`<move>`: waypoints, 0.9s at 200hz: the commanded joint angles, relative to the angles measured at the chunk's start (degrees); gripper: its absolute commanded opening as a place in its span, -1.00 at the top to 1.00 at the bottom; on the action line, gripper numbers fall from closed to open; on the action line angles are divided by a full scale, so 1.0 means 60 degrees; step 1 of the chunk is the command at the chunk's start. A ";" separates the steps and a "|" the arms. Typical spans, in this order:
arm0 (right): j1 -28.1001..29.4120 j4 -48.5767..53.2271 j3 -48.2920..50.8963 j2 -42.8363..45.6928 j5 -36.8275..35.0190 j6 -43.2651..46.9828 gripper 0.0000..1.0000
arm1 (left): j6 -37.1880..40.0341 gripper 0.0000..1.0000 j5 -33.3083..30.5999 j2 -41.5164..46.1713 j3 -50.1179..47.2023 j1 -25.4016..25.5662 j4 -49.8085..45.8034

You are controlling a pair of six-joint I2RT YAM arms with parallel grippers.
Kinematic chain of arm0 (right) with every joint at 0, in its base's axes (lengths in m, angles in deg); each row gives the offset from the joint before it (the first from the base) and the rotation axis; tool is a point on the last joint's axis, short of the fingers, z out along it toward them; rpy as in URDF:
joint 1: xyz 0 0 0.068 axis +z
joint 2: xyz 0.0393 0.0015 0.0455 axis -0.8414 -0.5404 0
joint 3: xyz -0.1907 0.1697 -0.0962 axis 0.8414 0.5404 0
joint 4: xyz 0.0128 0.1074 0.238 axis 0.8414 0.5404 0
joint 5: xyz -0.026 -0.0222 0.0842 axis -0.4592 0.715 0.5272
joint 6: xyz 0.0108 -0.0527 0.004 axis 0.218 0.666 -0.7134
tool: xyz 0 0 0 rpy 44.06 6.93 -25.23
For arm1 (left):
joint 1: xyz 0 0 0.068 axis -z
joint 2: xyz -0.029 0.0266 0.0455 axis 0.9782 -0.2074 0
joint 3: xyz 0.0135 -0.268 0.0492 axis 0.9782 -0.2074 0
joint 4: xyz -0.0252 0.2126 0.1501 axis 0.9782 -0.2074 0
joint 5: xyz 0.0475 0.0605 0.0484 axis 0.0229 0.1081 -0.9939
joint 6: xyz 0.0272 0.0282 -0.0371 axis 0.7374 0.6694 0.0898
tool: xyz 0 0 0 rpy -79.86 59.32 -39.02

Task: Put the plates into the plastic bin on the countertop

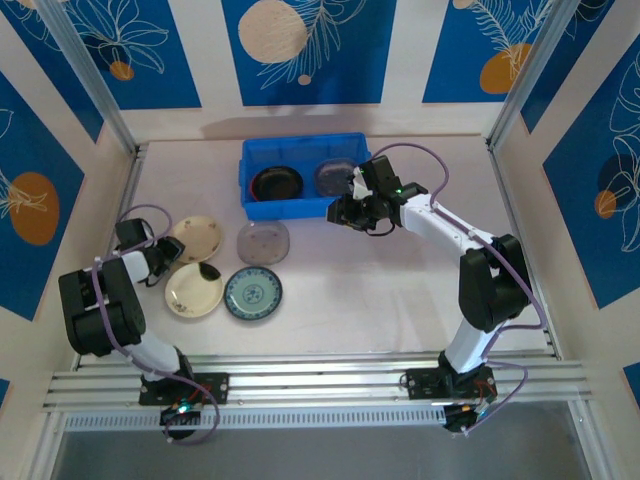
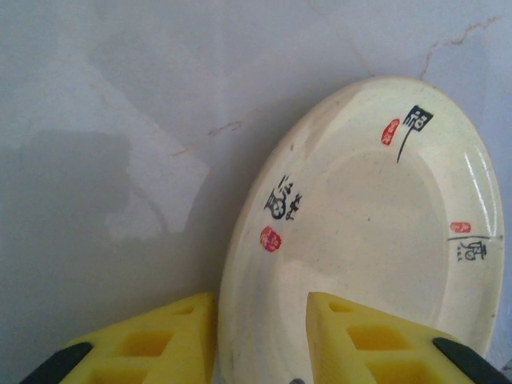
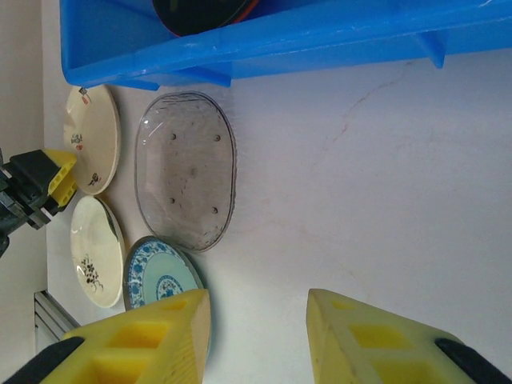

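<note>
Left wrist view: left tool (image 2: pixel 261 340) straddles rim of cream plate (image 2: pixel 376 240).

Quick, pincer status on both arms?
Left pincer: straddling the rim of the cream plate; whether it grips cannot be told.
Right pincer: open, holding nothing.

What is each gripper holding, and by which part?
Left gripper straddles the cream plate's near rim; whether it is clamped cannot be told. Right gripper holds nothing.
</note>
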 commanded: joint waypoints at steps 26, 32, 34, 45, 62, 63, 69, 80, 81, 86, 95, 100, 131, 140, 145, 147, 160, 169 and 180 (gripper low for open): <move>-0.0056 0.0087 -0.0170 -0.0224 0.0157 -0.0047 0.25 | -0.0241 0.38 0.0375 -0.0389 0.0114 -0.0115 0.0611; -0.0056 0.0103 -0.0180 -0.0233 0.0152 -0.0047 0.25 | -0.0245 0.40 0.0367 -0.0423 0.0099 -0.0115 0.0665; -0.0056 0.0101 -0.0184 -0.0244 0.0164 -0.0047 0.25 | -0.0248 0.41 0.0369 -0.0442 0.0099 -0.0115 0.0672; -0.0070 0.0112 -0.0199 -0.0275 0.0184 -0.0058 0.25 | -0.0245 0.48 0.0408 -0.0504 0.0098 -0.0115 0.0716; -0.0071 0.0133 -0.0214 -0.0299 0.0191 -0.0077 0.25 | -0.0226 0.57 0.0460 -0.0594 0.0126 -0.0115 0.0719; -0.0071 0.0134 -0.0214 -0.0292 0.0196 -0.0077 0.25 | -0.0223 0.57 0.0454 -0.0609 0.0127 -0.0115 0.0718; -0.0064 0.0124 -0.0213 -0.0276 0.0198 -0.0077 0.25 | -0.0207 0.61 0.0435 -0.0624 0.0128 -0.0115 0.0705; -0.0071 0.0122 -0.0214 -0.0263 0.0196 -0.0091 0.26 | -0.0200 0.63 0.0422 -0.0646 0.0113 -0.0117 0.0718; -0.0071 0.0128 -0.0214 -0.0260 0.0199 -0.0091 0.26 | -0.0195 0.64 0.0428 -0.0642 0.0113 -0.0116 0.0718; -0.0071 0.0129 -0.0214 -0.0268 0.0194 -0.0091 0.26 | -0.0194 0.65 0.0433 -0.0641 0.0127 -0.0115 0.0718; -0.0071 0.0122 -0.0214 -0.0249 0.0188 -0.0106 0.26 | -0.0191 0.67 0.0436 -0.0663 0.0135 -0.0116 0.0718; -0.0073 0.0122 -0.0229 -0.0238 0.0195 -0.0121 0.26 | -0.0214 0.70 0.0447 -0.0653 0.0142 -0.0115 0.0718; -0.0043 0.0168 -0.0299 -0.0191 0.0198 -0.0117 0.26 | -0.0237 0.78 0.0582 -0.0490 0.0191 -0.0119 0.0832; -0.0031 0.0190 -0.0328 -0.0148 0.0176 -0.0110 0.26 | -0.0203 0.79 0.0627 -0.0362 0.0212 -0.0115 0.0828; -0.0034 0.0210 -0.0344 -0.0136 0.0165 -0.0099 0.26 | -0.0175 0.80 0.0629 -0.0267 0.0227 -0.0115 0.0810; -0.0025 0.0227 -0.0346 -0.0117 0.0167 -0.0093 0.26 | -0.0157 0.81 0.0629 -0.0234 0.0230 -0.0115 0.0796; -0.0012 0.0259 -0.0374 -0.0032 0.0097 -0.0055 0.26 | -0.0123 0.97 0.0540 0.0083 0.0209 -0.0115 0.0683; -0.0013 0.0295 -0.0388 0.0028 0.0047 -0.0036 0.26 | -0.0117 1.00 0.0416 0.0369 0.0201 -0.0115 0.0523; -0.0014 0.0340 -0.0418 0.0127 0.0004 -0.0004 0.26 | -0.0133 1.00 0.0319 0.0798 0.0147 -0.0115 0.0395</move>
